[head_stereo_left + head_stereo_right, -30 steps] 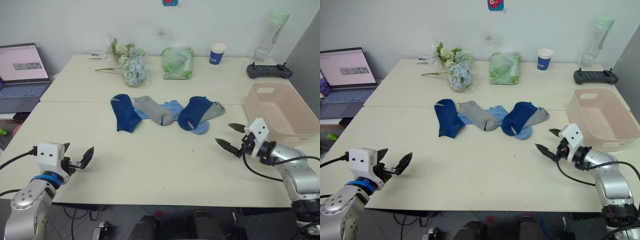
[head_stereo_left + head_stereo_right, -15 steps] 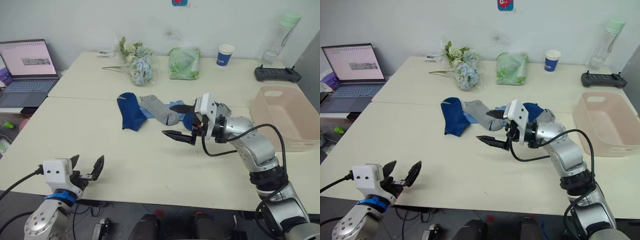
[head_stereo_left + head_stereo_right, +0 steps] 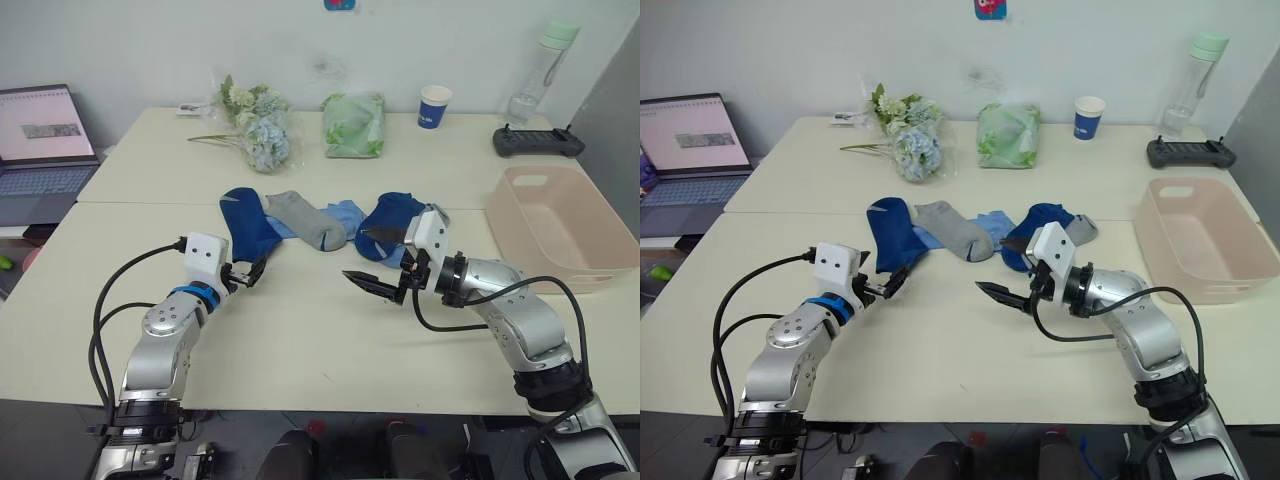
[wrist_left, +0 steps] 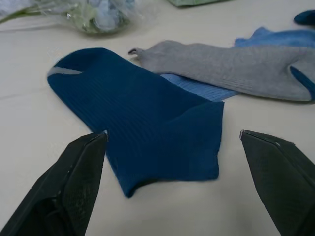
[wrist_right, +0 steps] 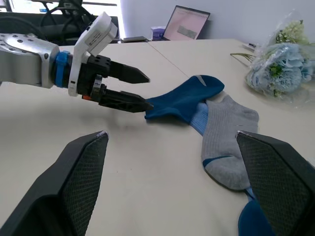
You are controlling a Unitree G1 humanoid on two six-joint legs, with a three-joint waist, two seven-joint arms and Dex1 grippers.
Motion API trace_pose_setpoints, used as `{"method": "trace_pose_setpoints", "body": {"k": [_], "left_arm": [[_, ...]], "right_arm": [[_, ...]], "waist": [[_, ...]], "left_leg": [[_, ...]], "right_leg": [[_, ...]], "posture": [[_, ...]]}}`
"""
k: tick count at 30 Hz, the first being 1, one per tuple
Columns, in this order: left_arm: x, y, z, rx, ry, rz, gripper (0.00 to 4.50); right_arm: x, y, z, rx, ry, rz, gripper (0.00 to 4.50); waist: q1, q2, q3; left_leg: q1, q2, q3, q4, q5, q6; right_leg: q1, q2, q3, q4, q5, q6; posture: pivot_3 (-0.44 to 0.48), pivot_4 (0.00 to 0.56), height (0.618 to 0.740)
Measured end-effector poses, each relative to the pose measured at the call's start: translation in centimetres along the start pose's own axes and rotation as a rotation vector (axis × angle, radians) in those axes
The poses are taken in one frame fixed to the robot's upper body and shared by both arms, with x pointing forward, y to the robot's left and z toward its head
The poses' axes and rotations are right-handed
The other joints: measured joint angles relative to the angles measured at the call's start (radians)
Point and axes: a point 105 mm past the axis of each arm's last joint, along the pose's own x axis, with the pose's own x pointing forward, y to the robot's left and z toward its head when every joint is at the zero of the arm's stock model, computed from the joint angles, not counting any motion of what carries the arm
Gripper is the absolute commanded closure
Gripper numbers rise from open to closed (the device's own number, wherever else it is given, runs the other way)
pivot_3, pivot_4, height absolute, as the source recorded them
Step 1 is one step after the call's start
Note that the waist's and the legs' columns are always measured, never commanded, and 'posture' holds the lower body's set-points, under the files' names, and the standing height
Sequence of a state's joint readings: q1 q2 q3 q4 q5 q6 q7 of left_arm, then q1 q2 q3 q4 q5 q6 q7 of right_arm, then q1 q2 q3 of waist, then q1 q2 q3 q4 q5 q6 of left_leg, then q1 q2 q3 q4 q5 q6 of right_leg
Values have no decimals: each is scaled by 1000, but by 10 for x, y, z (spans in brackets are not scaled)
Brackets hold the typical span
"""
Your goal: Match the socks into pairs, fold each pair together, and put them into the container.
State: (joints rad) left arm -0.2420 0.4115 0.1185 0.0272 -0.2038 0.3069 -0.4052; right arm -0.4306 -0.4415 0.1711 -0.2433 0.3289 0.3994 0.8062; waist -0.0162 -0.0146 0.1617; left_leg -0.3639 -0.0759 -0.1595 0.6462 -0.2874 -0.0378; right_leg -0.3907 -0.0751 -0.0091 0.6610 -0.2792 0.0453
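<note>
left eye view: the socks (image 3: pixel 330 225) are being seen strewn in a row mid-table; a navy sock (image 3: pixel 247 224) at the 9 o'clock end, then a grey sock (image 3: pixel 308 218), a light blue sock (image 3: pixel 349 213), a second navy sock (image 3: pixel 390 223) at the 3 o'clock end with a grey one partly hidden under it.
left gripper: the left gripper (image 3: pixel 250 273) is being held just at the navy sock's 6 o'clock edge, fingers spread, nothing gripped.
right gripper: the right gripper (image 3: pixel 374 259) is being held over the table at 6 o'clock of the second navy sock, jaws wide apart, empty.
container: the pink container (image 3: pixel 560 225) is being seen at 3 o'clock of the socks, well apart, nothing seen inside.
right eye view: same layout; a laptop (image 3: pixel 690 140) at far 9 o'clock, flowers (image 3: pixel 908 135), a green bag (image 3: pixel 1008 135), a blue cup (image 3: pixel 1089 117), a bottle (image 3: pixel 1193 75) and a controller (image 3: pixel 1184 153) along the 12 o'clock side.
left wrist view: the navy sock's cuff edge is being framed between the parted fingers (image 4: pixel 69 189); grey sock lying beyond, overlapping a light blue one.
right wrist view: left gripper's tips are being shown close to the navy sock's edge, contact not clear; own fingers (image 5: pixel 74 187) spread wide.
</note>
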Motion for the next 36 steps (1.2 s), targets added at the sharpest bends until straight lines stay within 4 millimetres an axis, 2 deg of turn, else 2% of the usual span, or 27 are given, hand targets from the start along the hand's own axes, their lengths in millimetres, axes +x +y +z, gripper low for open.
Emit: {"method": "trace_pose_setpoints", "body": {"k": [1, 3, 6, 11, 18, 21, 26, 28, 32, 34, 36], "left_arm": [[11, -3, -6, 15, 37, -22, 13], [18, -8, -16, 24, 85, -41, 13], [21, -11, -17, 34, 87, -47, 593], [25, -12, -18, 22, 82, -42, 2200], [28, -9, -14, 22, 75, -36, 4438], [20, -11, -14, 23, 74, -43, 4438], [-15, -30, -16, -3, 122, -177, 4438], [-28, -54, -8, -36, 130, -298, 4438], [-43, -114, 14, -112, 120, -579, 4438], [-36, -139, 21, -161, 119, -680, 4438], [-27, -161, 23, -217, 118, -762, 4007]], "right_arm": [[-2, 0, -2, 4, 11, -20, 62], [-3, 2, 0, 0, 8, -34, 62], [-8, -2, 4, -7, 5, -75, 0], [-12, -2, -3, 15, 27, -104, 0], [-11, -2, 2, 6, 18, -97, 0], [-11, -3, 4, -1, 18, -95, 0], [-15, -6, 3, -10, 31, -103, 0], [-17, -8, 3, -11, 34, -107, 0], [-22, -16, 0, 1, 46, -132, 0], [-25, -21, -3, 1, 64, -142, 0], [-30, -27, -4, -1, 75, -162, 0]], "waist": [[3, 0, 0], [3, 0, 0], [3, 0, 0], [2, 0, 0], [2, 0, 0], [0, 0, 0], [-8, 0, 0], [-7, 0, 0], [0, 0, 0], [3, 0, 0], [8, 0, 0]], "left_leg": [[0, 0, -1, 0, 0, -1], [0, 0, -1, 0, 1, -1], [0, 0, -1, 0, 1, -1], [0, 1, -2, 0, 1, -2], [0, 0, -2, 0, 1, -2], [0, 0, -2, 0, 1, -2], [0, 1, -2, 0, 1, -2], [0, 1, -3, 0, 1, -2], [0, 0, -2, 0, 1, -2], [0, 0, -2, 0, 1, -2], [0, 0, -1, 1, 1, -2]], "right_leg": [[0, 0, -1, 0, 0, 0], [0, 0, -1, 1, 0, 0], [0, 0, -1, 1, 0, 0], [0, 0, -1, 2, 0, 0], [0, 0, -1, 1, 0, 0], [0, 0, 0, 2, 0, 0], [0, 0, 1, 2, 0, 0], [1, 0, 1, 2, 0, 0], [1, 0, 1, 1, 0, 0], [2, 3, 0, 1, 0, 0], [2, 3, 0, 1, 0, 0]], "posture": [[0, 150, 740], [0, 150, 740], [0, 150, 740], [0, 150, 740], [0, 150, 740], [0, 150, 740], [0, 150, 740], [0, 150, 740], [0, 150, 740], [0, 150, 740], [0, 150, 740]]}}
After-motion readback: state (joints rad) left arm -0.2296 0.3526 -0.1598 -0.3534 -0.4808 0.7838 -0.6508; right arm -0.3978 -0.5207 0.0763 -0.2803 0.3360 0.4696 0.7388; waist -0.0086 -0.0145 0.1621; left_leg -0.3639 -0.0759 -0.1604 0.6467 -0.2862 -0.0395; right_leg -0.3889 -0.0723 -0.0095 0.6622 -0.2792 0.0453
